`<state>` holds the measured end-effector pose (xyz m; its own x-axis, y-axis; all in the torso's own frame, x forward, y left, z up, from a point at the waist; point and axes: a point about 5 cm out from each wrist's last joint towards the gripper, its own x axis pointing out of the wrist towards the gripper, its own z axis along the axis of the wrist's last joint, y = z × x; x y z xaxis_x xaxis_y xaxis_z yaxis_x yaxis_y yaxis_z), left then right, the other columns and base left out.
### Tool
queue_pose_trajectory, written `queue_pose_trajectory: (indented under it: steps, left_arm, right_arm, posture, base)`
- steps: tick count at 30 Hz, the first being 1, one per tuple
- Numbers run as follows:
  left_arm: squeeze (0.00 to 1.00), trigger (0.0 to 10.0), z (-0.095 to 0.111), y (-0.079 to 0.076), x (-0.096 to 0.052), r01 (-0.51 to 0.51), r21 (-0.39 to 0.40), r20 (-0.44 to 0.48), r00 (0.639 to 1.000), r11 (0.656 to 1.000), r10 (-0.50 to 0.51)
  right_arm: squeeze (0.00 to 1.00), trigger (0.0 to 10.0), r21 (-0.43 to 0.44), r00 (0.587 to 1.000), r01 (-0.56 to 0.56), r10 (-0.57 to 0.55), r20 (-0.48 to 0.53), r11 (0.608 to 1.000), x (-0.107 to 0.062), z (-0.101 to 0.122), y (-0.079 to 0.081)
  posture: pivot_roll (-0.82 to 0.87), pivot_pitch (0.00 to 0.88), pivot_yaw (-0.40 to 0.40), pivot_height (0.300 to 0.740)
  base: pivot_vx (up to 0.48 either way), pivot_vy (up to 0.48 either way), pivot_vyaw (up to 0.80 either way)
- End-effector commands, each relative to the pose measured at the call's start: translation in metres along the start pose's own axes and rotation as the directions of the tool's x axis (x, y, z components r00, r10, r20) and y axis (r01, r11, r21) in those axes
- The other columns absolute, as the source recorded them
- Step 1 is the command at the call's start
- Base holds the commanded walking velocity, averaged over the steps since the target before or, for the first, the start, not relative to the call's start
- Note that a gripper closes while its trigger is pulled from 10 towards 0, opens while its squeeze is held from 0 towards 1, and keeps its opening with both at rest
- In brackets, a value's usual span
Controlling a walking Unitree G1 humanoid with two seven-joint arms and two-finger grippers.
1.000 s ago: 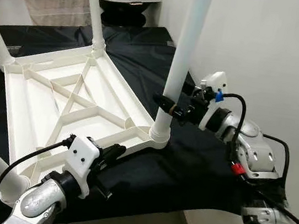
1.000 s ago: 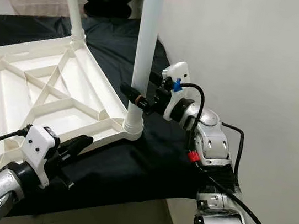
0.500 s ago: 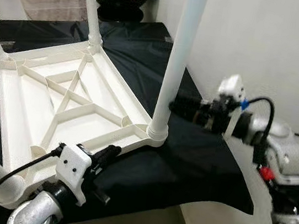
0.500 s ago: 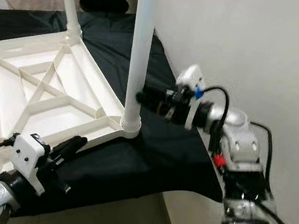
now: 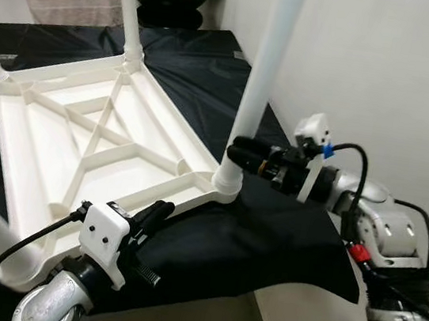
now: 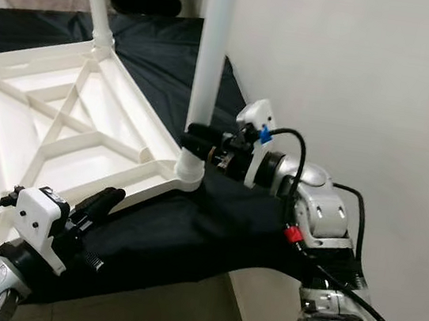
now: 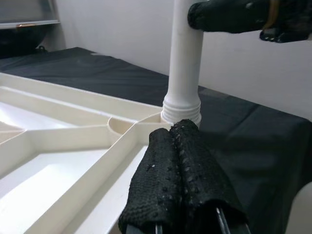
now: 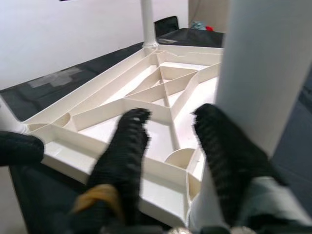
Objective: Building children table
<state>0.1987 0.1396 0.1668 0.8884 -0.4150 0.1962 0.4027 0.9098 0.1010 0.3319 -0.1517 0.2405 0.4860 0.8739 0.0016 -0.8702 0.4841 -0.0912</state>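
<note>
Right gripper (image 8: 168,126) back at the upright white plastic table leg (image 5: 259,79), fingers spread beside it; 0.5 s ago it sat farther off. Left gripper (image 7: 180,161) pressed together by the upturned white ribbed tabletop (image 5: 65,140).

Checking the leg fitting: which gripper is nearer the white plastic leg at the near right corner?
Right. The right gripper is against the white plastic leg, fingers open; the left gripper, shut, sits by the tabletop rim.

The upturned table top (image 5: 65,140) and its leg (image 5: 259,79) look like smooth cream-white plastic with a soft sheen. The cloth (image 5: 267,240) beneath is black and matt, creased. The left gripper (image 7: 178,146) wears rough, dimpled black fabric-like pads; the arm (image 5: 385,224) gleams as brushed silver metal.
</note>
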Motion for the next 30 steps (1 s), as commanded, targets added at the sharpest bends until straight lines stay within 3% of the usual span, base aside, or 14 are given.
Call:
queue_pose_trajectory:
  steps: [1,3,7,8,12,13,15,16,18,21,22,23,24,30]
  left_arm:
    - [0.00,10.0,-0.002,0.000,-0.001,-0.004,-0.003,-0.004,1.000,1.000,0.004]
    - [0.00,10.0,-0.002,0.000,-0.002,-0.006,-0.003,-0.005,1.000,1.000,0.006]
    - [0.00,10.0,-0.004,0.000,-0.001,0.000,-0.009,-0.010,1.000,1.000,0.000]
    - [0.00,10.0,-0.005,0.000,-0.001,0.004,-0.014,-0.013,1.000,1.000,-0.004]
    - [0.00,10.0,-0.006,-0.001,0.000,0.008,-0.017,-0.014,1.000,1.000,-0.008]
    - [0.00,10.0,-0.006,-0.001,0.000,0.011,-0.018,-0.015,1.000,1.000,-0.011]
    - [0.00,10.0,-0.006,-0.001,0.000,0.011,-0.018,-0.015,1.000,1.000,-0.011]
    - [0.00,10.0,-0.007,-0.001,0.001,0.013,-0.022,-0.015,1.000,1.000,-0.013]
    - [0.00,10.0,-0.007,-0.002,0.001,0.017,-0.025,-0.014,1.000,1.000,-0.017]
    - [0.00,10.0,-0.007,-0.003,0.002,0.021,-0.027,-0.012,1.000,0.999,-0.022]
    - [0.00,10.0,-0.007,-0.003,0.002,0.025,-0.024,-0.010,1.000,0.999,-0.025]
    - [0.00,10.0,-0.007,-0.003,0.002,0.025,-0.024,-0.010,1.000,0.999,-0.025]
    - [0.00,10.0,-0.007,-0.003,0.002,0.026,-0.024,-0.007,1.000,0.999,-0.026]
    - [0.00,10.0,-0.005,-0.002,0.001,0.018,-0.028,0.006,1.000,0.999,-0.017]
  right_arm:
    - [1.00,10.0,-0.005,1.000,0.024,-0.024,-0.001,1.000,-0.007,0.001,-0.004]
    - [1.00,10.0,-0.005,0.996,-0.075,0.075,-0.051,0.997,-0.025,0.003,0.003]
    - [1.00,10.0,-0.024,0.985,-0.130,0.126,-0.116,0.991,-0.042,0.004,0.004]
    - [1.00,10.0,-0.044,0.992,-0.062,0.057,-0.111,0.997,-0.040,0.007,-0.006]
    - [1.00,10.0,-0.082,0.993,0.009,-0.018,-0.117,0.997,-0.039,0.008,-0.019]
    - [1.00,10.0,-0.114,0.990,0.100,-0.111,-0.091,0.988,-0.035,0.013,-0.031]
    - [1.00,10.0,-0.114,0.990,0.100,-0.111,-0.091,0.988,-0.035,0.013,-0.031]
    - [1.00,10.0,-0.118,0.978,0.196,-0.202,-0.045,0.973,-0.029,0.020,-0.042]
    - [1.00,10.0,-0.121,0.969,0.246,-0.247,0.006,0.962,-0.021,0.027,-0.047]
    - [1.00,10.0,-0.101,0.971,0.231,-0.223,0.087,0.968,-0.009,0.040,-0.045]
    - [0.35,10.0,-0.101,0.984,0.153,-0.142,0.103,0.983,-0.004,0.044,-0.039]
    - [0.35,10.0,-0.101,0.984,0.153,-0.142,0.103,0.983,-0.004,0.044,-0.039]
    - [0.00,10.0,-0.115,0.992,0.071,-0.058,0.111,0.991,-0.001,0.047,-0.031]
    - [0.00,10.0,-0.124,0.992,-0.019,0.034,0.118,0.992,0.008,0.054,-0.027]
  posture:
    - [-0.01,0.135,-0.084,0.740]
    - [-0.01,0.137,-0.081,0.740]
    - [-0.02,0.138,-0.074,0.740]
    - [-0.02,0.139,-0.071,0.740]
    - [-0.02,0.137,-0.072,0.740]
    - [-0.02,0.136,-0.072,0.740]
    - [-0.02,0.136,-0.072,0.740]
    - [-0.02,0.135,-0.073,0.740]
    - [-0.01,0.134,-0.074,0.740]
    - [-0.01,0.134,-0.074,0.740]
    - [-0.01,0.133,-0.075,0.740]
    - [-0.01,0.133,-0.075,0.740]
    - [-0.01,0.131,-0.079,0.740]
    - [-0.01,0.129,-0.086,0.740]
  base:
    - [0.000,0.000,0.00]
    - [0.000,0.000,0.00]
    - [0.000,0.000,0.00]
    - [0.000,0.000,0.00]
    - [0.000,0.000,0.00]
    - [0.000,0.000,0.00]
    - [0.000,0.000,0.00]
    - [0.000,0.000,0.00]
    - [0.000,0.000,0.00]
    - [0.000,0.000,0.00]
    - [0.000,0.000,0.00]
    - [0.000,0.000,0.00]
    - [0.000,0.000,0.00]
    - [0.000,0.000,0.00]
